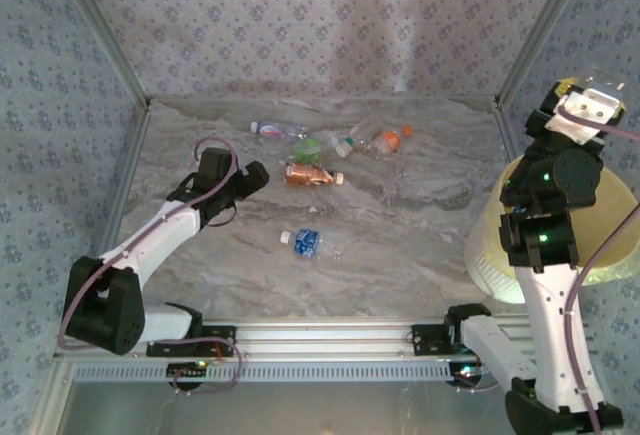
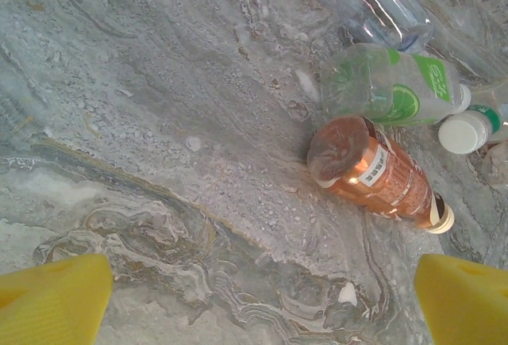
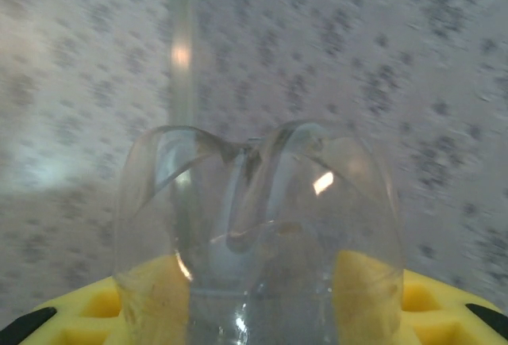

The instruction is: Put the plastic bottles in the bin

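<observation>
A clear bottle (image 3: pixel 258 202) is clamped between the yellow fingers (image 3: pixel 99 309) of the right gripper (image 3: pixel 258 305). The jaws are drawn in against its sides, and its base is pointed away from the wrist towards the patterned wall (image 3: pixel 397 44). In the top view the right arm (image 1: pixel 548 285) is seen raised steeply at the right edge of the table (image 1: pixel 420 225), with the gripper held high near the far side of the bin (image 1: pixel 488 245). Whether it hangs directly above the opening cannot be told. The bin is stood at the table's right edge and is partly hidden by the arm.

The left gripper (image 2: pixel 262 313) is held wide open and empty, low over the marbled surface, and the left arm (image 1: pixel 160 230) is stretched forward and rightward from its base. An orange-brown bottle (image 2: pixel 373 170) is found lying on its side beyond and right of the open fingers, just beside a green-labelled bottle (image 2: pixel 389 87). A blue-labelled bottle (image 1: pixel 308 243) is seen lying alone nearer the bases, well apart from the far cluster. Bare tabletop is left between the left gripper and the left frame rail (image 1: pixel 125 170).
</observation>
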